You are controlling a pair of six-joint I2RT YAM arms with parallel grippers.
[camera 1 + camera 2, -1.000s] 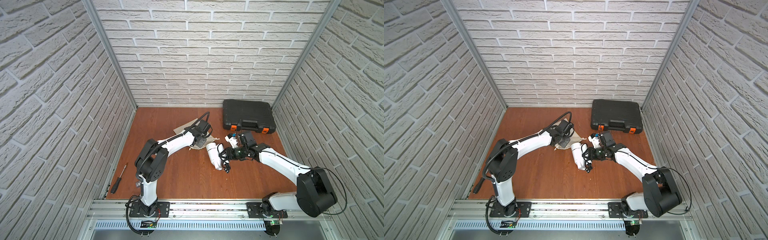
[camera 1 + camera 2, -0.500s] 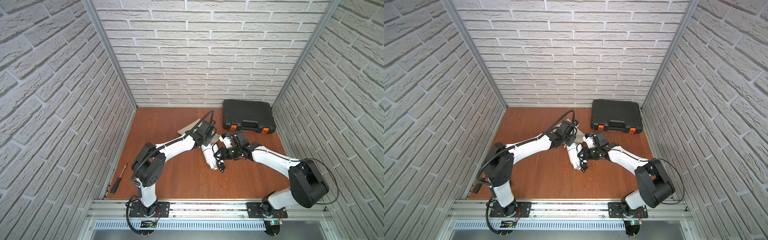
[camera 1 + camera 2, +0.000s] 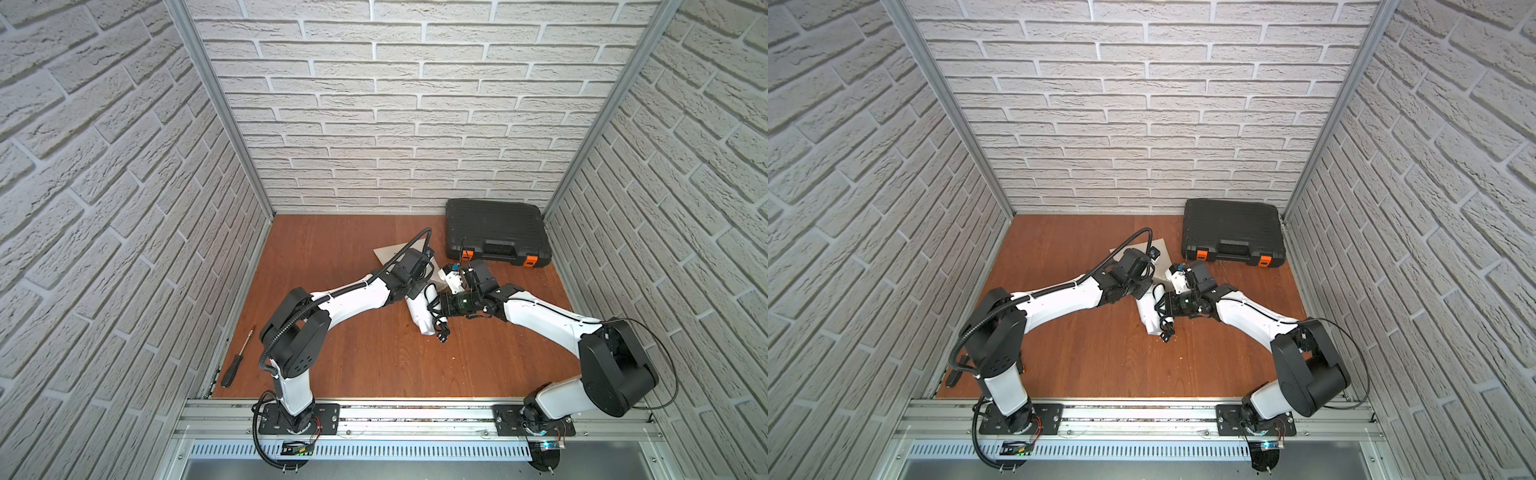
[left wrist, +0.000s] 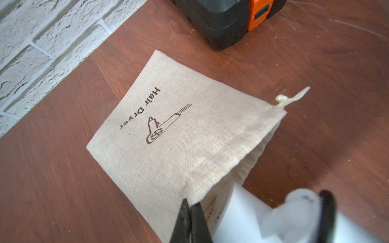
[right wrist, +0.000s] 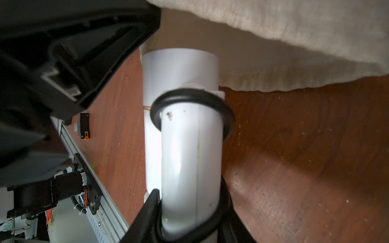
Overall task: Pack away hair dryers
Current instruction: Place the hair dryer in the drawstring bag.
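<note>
While the left jaws pinch shut on the upper lip of the beige cloth bag (image 4: 179, 147), holding its mouth raised, the white hair dryer (image 3: 420, 318) is held above the brown surface (image 3: 353, 353), its front end just under that lip. Right of the bag, the right jaws grip the dryer's handle, with the black cord (image 5: 189, 94) looped round it. A good push would likely run straight into the bag, with the lip held high and the cord following. A black case (image 3: 494, 232) sits beyond the bag, further right.

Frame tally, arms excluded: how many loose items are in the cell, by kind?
hair dryer: 1
cloth bag: 1
black case: 1
screwdriver: 1
small black-and-orange item: 1
Total: 5
</note>
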